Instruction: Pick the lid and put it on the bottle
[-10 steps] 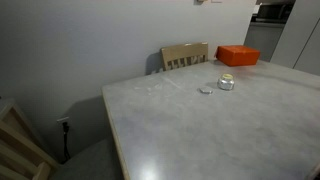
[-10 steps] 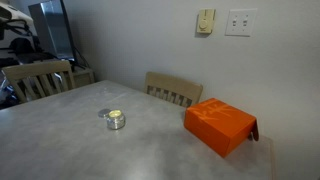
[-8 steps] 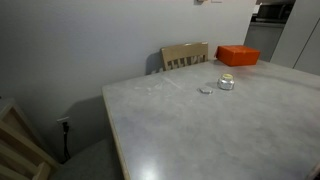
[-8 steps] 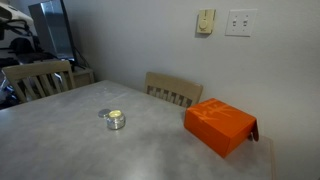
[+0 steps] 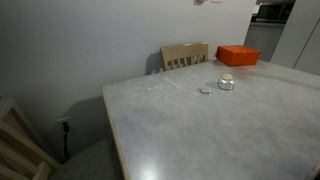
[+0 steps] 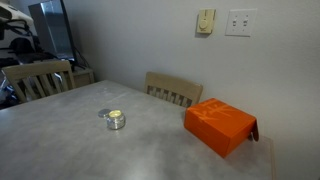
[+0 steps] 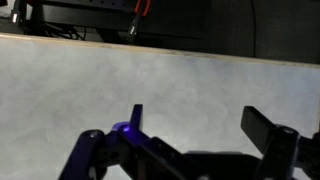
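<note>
The gripper [image 7: 195, 118] stands wide with nothing between its jaws, over bare table [image 7: 80, 80]. Neither task thing shows in the wrist view. In an exterior view the lid [image 5: 205, 90] lies flat on the tabletop just beside the bottle [image 5: 226, 82], both apart from the orange box [image 5: 238, 55].

The step in hand is the approach. It looks best to come down straight over the lid, straddle its thin rim and close low, without nudging the bottle.

The bottle stands upright and uncapped. A pale yellowish patch at its mouth may be contents, but it is too small to tell.
</note>
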